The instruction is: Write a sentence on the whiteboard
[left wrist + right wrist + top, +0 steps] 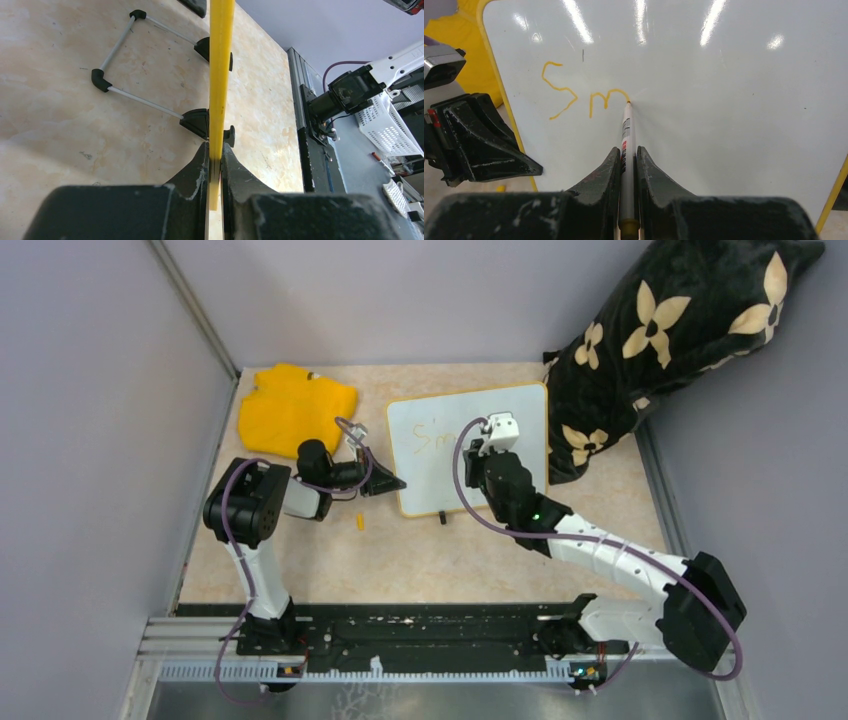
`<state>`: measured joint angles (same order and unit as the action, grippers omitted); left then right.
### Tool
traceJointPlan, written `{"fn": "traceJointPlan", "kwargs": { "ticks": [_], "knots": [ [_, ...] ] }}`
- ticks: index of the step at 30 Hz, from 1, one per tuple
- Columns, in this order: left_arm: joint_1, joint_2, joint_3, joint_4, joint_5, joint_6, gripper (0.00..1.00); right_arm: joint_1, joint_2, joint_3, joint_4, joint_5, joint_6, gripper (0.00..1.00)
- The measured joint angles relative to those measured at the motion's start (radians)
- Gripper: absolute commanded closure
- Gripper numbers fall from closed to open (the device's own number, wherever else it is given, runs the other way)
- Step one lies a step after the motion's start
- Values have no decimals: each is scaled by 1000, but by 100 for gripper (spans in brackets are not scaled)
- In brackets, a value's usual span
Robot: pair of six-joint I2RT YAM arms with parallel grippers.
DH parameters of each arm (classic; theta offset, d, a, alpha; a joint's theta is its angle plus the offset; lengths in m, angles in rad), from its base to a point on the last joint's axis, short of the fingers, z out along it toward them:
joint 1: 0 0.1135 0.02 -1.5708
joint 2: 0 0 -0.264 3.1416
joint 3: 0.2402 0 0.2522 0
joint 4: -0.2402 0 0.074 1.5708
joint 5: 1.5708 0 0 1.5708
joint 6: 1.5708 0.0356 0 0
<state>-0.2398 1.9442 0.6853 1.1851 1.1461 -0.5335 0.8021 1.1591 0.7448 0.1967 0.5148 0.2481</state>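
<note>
The whiteboard (425, 475) stands at the table's middle, its glossy white face (724, 125) filling the right wrist view. My right gripper (628, 152) is shut on a slim white marker (626, 130). The marker's tip touches the board at the end of the letters "Sm" (584, 95), the only part of the sentence showing, in yellow-orange. My left gripper (215, 155) is shut on the board's yellow rim (220, 75), seen edge-on. From above, that gripper (392, 483) sits at the board's lower left corner.
A yellow cloth (295, 405) lies at the back left, and a dark flowered pillow (670, 330) leans at the back right by the board. A small yellow cap (359, 523) rests near the board's front left. A black-cornered wire stand (117, 45) props up the board from behind.
</note>
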Motion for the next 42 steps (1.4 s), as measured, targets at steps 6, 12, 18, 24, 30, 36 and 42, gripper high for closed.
{"fn": "traceJointPlan", "kwargs": {
  "ticks": [6, 12, 18, 24, 30, 36, 42],
  "knots": [
    [0, 0, 0, 0, 0, 0, 100, 0, -13, -20, -6, -7, 10, 100],
    [0, 0, 0, 0, 1, 0, 100, 0, -21, -25, -13, -10, 15, 100],
    [0, 0, 0, 0, 5, 0, 100, -2, -40, -25, -41, -8, 13, 100],
    [0, 0, 0, 0, 6, 0, 100, -7, -59, -7, -47, 4, 0, 100],
    [0, 0, 0, 0, 6, 0, 100, -23, -57, 29, -29, 6, -10, 100],
    [0, 0, 0, -1, 6, 3, 100, -35, -27, 34, 5, 2, -10, 100],
    [0, 0, 0, -1, 6, 5, 100, -42, 2, 50, 26, -5, -9, 100]
  ]
}}
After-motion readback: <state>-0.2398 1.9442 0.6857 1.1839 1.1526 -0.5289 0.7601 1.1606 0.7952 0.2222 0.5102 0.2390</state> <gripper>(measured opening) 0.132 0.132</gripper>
